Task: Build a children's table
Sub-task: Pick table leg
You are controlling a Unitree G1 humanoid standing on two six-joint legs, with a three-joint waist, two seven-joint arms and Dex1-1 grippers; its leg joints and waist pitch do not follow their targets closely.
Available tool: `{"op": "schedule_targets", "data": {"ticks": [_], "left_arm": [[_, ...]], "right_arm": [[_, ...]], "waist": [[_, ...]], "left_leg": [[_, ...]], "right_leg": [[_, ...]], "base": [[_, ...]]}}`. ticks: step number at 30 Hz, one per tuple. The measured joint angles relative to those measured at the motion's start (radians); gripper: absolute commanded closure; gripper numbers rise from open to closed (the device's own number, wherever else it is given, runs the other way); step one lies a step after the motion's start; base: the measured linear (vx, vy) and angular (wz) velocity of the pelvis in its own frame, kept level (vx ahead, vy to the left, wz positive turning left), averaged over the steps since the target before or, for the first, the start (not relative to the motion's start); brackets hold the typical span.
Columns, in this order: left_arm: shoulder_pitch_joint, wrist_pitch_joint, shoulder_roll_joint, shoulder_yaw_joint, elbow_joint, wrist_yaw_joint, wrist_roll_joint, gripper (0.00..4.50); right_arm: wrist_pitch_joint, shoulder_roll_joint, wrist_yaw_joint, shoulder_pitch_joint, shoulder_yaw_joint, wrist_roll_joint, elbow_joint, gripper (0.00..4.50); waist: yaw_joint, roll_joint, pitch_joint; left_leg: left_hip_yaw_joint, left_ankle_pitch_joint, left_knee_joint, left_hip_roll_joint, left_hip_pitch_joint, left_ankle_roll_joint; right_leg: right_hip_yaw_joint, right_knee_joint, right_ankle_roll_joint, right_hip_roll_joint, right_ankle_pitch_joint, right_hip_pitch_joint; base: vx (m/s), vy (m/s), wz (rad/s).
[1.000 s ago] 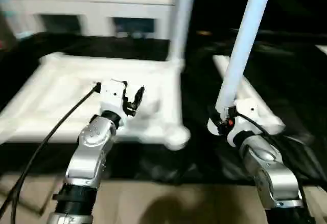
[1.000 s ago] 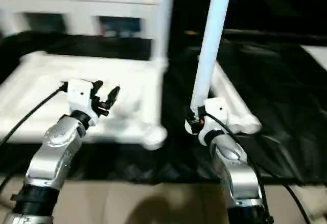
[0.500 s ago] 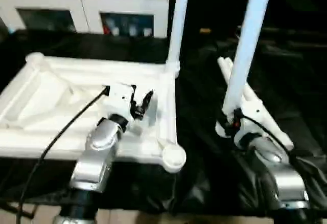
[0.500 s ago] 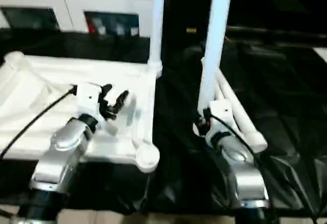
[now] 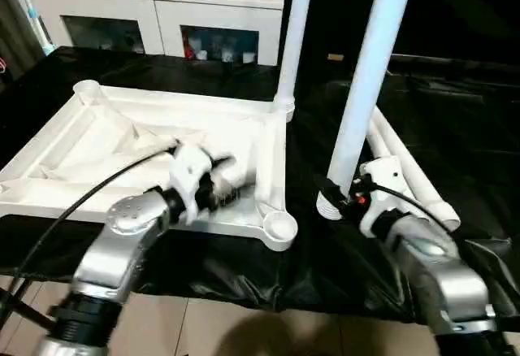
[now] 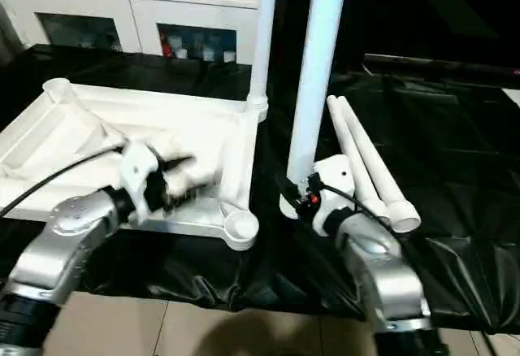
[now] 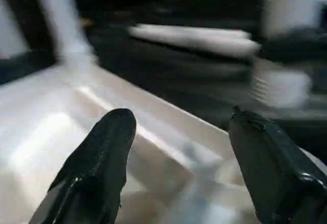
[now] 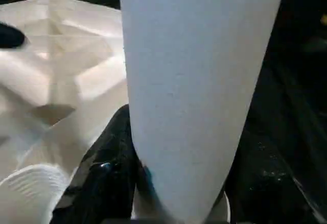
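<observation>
The children's table top [image 5: 97, 141] lies upside down on black cloth, ribbed underside up. One white leg [image 5: 294, 31] stands upright in its far right corner socket. The near right corner socket [image 5: 279, 227] is bare. My right gripper [image 5: 345, 197] is shut on a second white leg [image 5: 370, 88], held upright with its ribbed lower end [image 5: 328, 204] just right of that socket, over the cloth. In the right wrist view this leg [image 8: 194, 81] rises between the black fingers [image 8: 110, 168]. My left gripper [image 7: 179, 119] hangs open over the table top's right part, nothing between its fingers.
Two more white legs [image 5: 406, 169] lie side by side on the black cloth [image 5: 455, 128] right of the held leg. A white cabinet [image 5: 162, 15] with glass doors stands behind the table top. Tiled floor [image 5: 244, 332] shows at the near edge.
The camera has tilted, shifting the whole picture. My left gripper has turned and dropped closer to the table top's near right rim, jaws a little wider. The right gripper still holds the leg upright.
</observation>
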Motion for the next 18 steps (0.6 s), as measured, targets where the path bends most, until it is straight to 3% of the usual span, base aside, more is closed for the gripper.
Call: {"op": "schedule_targets", "data": {"ticks": [2, 4, 7, 11, 18], "left_arm": [[-0.010, 0.020, 0.049, -0.027, 0.006, -0.105, -0.014, 1.49], [-0.039, 0.029, 0.084, -0.056, 0.033, -0.188, -0.011, 1.79], [-0.092, 0.001, 0.126, -0.105, 0.113, -0.272, 0.031, 1.96], [-0.143, -0.068, 0.131, -0.156, 0.234, -0.313, 0.099, 2.34], [-0.223, -0.091, 0.133, -0.202, 0.316, -0.436, 0.105, 2.83]], "right_arm": [[0.016, -0.033, 0.050, 0.002, 0.011, 0.016, -0.013, 2.61], [0.020, -0.056, 0.088, 0.007, 0.014, 0.018, -0.022, 2.61], [0.020, -0.085, 0.129, 0.016, 0.022, 0.019, -0.025, 2.61], [0.033, -0.108, 0.158, 0.032, 0.030, 0.030, -0.033, 2.61], [0.055, -0.129, 0.199, 0.042, 0.049, 0.050, -0.066, 2.61]], "waist": [[0.000, 0.000, 0.000], [0.002, 0.000, 0.000], [0.004, 0.001, -0.001], [0.007, 0.001, -0.001], [0.010, 0.005, -0.001]], "left_leg": [[-0.002, 0.003, -0.002, 0.000, 0.000, -0.004], [-0.002, 0.004, -0.004, 0.001, -0.001, -0.004], [-0.002, 0.007, -0.005, 0.001, -0.001, -0.008], [-0.002, 0.012, -0.010, 0.001, -0.003, -0.008], [0.001, 0.014, -0.017, 0.003, -0.003, -0.006]], "right_leg": [[-0.001, 0.002, 0.000, 0.001, 0.001, -0.001], [-0.001, 0.003, -0.001, 0.001, 0.003, -0.001], [-0.001, 0.004, -0.001, 0.002, 0.006, 0.000], [-0.002, 0.003, -0.004, 0.002, 0.007, -0.001], [-0.006, -0.004, -0.007, 0.002, 0.005, 0.000]], "base": [[0.000, 0.000, 0.00], [0.000, 0.000, 0.00], [0.000, 0.000, 0.00], [0.013, 0.002, 0.00], [0.010, 0.002, 0.00]]}}
